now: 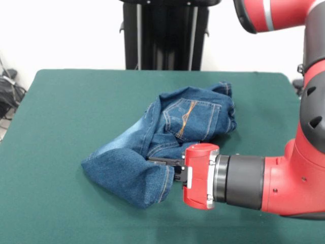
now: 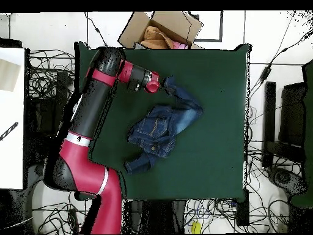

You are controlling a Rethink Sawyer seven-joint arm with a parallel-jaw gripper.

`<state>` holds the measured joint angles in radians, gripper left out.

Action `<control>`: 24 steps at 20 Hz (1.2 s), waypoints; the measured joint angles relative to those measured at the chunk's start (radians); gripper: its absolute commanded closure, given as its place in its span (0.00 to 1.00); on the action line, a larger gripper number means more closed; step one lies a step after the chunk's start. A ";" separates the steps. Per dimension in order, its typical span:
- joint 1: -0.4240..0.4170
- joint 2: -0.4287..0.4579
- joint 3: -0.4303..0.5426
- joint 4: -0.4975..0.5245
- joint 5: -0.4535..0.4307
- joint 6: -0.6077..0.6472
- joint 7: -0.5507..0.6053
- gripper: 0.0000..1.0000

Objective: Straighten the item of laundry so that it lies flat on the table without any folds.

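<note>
The claw (image 1: 175, 170) pinches the jeans (image 1: 167, 137) at a leg hem; it should pull towards 9 o'clock in the front view, low over the tabletop (image 1: 56, 112).

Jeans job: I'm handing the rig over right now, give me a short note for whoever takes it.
Gripper: low at the table, horizontal, its tips at the edge of the jeans; whether it grips the cloth cannot be seen.
Jeans: bunched near the table's middle, folded over themselves, one leg doubled toward the gripper, a back pocket facing up.
Done: nothing flattened yet.
Left: pull the legs out, spread the waist, smooth all folds so the jeans lie flat.
Also: an open cardboard box sits off the table edge beyond the gripper.
</note>
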<state>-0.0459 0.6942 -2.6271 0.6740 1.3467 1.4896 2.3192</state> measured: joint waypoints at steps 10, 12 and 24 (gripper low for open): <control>0.088 -0.005 0.245 0.057 -0.078 -0.083 0.000 1.00; 0.097 -0.010 0.281 0.059 -0.099 -0.097 0.000 1.00; 0.115 -0.043 0.435 0.060 -0.192 -0.105 0.000 1.00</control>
<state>0.0695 0.6516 -2.1923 0.7338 1.1548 1.3844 2.3192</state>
